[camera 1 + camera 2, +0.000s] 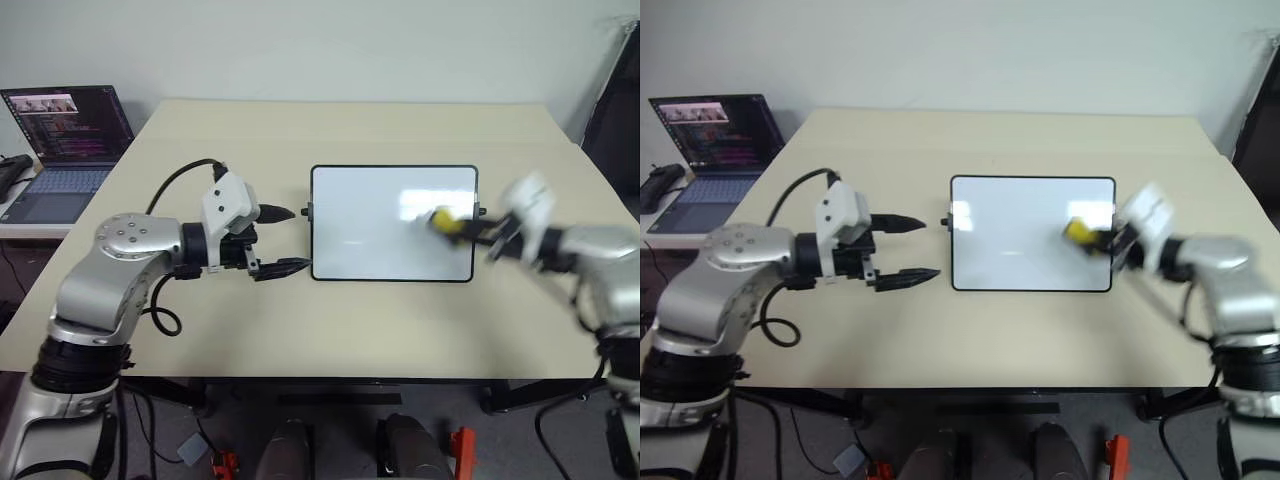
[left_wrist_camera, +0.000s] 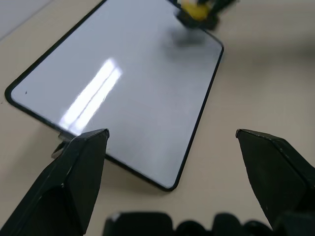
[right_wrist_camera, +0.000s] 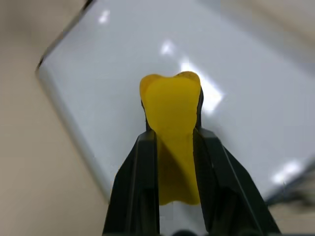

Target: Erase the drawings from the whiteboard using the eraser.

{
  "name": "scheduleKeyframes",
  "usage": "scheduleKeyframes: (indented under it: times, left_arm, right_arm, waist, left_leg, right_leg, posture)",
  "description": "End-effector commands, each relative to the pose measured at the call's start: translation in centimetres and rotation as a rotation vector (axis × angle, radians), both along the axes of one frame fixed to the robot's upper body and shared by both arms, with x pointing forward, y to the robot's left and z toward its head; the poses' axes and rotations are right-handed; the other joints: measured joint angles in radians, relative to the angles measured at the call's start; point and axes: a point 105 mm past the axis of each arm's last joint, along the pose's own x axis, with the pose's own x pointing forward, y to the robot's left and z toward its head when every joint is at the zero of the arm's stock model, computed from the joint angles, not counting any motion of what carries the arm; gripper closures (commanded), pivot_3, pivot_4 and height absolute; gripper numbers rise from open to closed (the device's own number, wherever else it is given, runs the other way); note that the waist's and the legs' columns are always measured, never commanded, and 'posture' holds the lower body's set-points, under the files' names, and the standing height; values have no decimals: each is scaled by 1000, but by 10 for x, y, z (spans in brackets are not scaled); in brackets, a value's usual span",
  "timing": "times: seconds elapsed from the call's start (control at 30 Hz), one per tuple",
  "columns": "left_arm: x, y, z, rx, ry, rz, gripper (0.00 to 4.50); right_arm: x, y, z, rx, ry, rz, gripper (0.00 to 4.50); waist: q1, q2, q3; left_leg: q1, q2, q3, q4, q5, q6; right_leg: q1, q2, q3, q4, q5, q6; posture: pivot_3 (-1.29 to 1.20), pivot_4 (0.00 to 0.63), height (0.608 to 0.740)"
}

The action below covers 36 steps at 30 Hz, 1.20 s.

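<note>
The whiteboard lies flat in the middle of the table, black-framed and glossy. The drawings are out of view; the board's face reads plain white with glare. My right gripper is shut on the yellow eraser, which hangs over the board's right part near its right edge. From the right wrist, the eraser sticks out between the two black fingers above the white surface. My left gripper stands open just off the board's left edge, with nothing between its fingers.
An open laptop sits on a side surface at the far left. The beige table stretches around the board on all sides. Cables hang from the left arm.
</note>
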Motion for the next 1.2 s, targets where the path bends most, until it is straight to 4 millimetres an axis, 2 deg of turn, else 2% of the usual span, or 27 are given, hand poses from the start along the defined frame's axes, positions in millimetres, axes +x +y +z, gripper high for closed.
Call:
scheduleKeyframes:
  times: [0.03,0.13,0.23,0.37,0.47,0.57,0.77,0.83,0.93,1.13,1.2]
  left_arm:
    - [-7,-20,5,-54,-9,-72,0]
    - [-8,-38,-5,-71,9,-126,0]
    - [-14,-56,-8,-90,28,-198,0]
    - [-18,-72,-16,-88,42,-251,0]
    - [-21,-81,-20,-87,52,-281,0]
    - [-23,-84,-21,-91,57,-290,0]
    - [-24,-77,-25,-68,65,-274,0]
    - [-24,-75,-25,-67,65,-267,0]
    - [-23,-73,-25,-62,64,-256,0]
    - [-18,-66,-25,-53,55,-221,0]
    - [-7,-50,-18,-77,31,-131,0]
  right_arm:
    - [-8,-63,1,117,20,-238,3728]
    - [-19,-118,-31,209,135,-464,3728]
    - [-29,-145,-62,243,249,-598,3728]
    - [-30,-159,-95,252,355,-719,3728]
    - [-26,-161,-110,249,398,-760,3728]
    - [-22,-159,-117,232,418,-753,3728]
    - [-19,-164,-128,217,452,-781,3728]
    - [-19,-172,-130,233,462,-828,3125]
    - [-17,-172,-131,241,463,-823,2313]
    - [-12,-166,-124,238,453,-793,69]
    - [-9,-163,-105,241,389,-770,29]
  waist:
    - [12,-3,-2]
    - [19,-3,-2]
    - [19,1,0]
    - [-3,5,0]
    - [-14,5,0]
    - [-18,6,0]
    - [-17,6,-1]
    - [-17,6,-1]
    - [-11,6,-1]
    - [-12,6,-1]
    - [-12,7,0]
  left_leg:
    - [0,0,-1,-1,-1,0]
    - [-3,0,1,-1,-3,0]
    - [-5,-2,4,-1,-3,0]
    - [-4,-4,6,-1,-3,1]
    - [-2,-3,6,-1,-3,1]
    - [-2,-3,7,0,-2,2]
    - [-2,-3,6,0,-2,2]
    - [-2,-3,6,0,-2,2]
    - [-2,-3,6,0,-2,2]
    - [-2,-3,6,0,-2,2]
    - [-2,-3,6,0,-2,2]
  right_leg:
    - [0,0,-1,-1,-1,-1]
    - [2,-1,-2,-8,-2,-1]
    - [0,-3,1,-11,-1,2]
    - [0,-4,3,-10,-1,4]
    - [2,-3,3,-10,-1,4]
    - [2,-3,4,-10,-1,4]
    - [2,-3,4,-10,-1,5]
    - [2,-3,4,-10,-1,5]
    - [2,-3,4,-10,-1,5]
    - [2,-3,4,-10,-1,5]
    - [2,-3,4,-10,-1,5]
  posture:
    - [0,150,740]
    - [0,150,740]
    - [0,150,740]
    - [0,150,740]
    - [0,150,740]
    - [0,150,740]
    - [0,150,740]
    - [0,150,740]
    - [0,150,740]
    - [0,150,740]
    - [0,150,740]
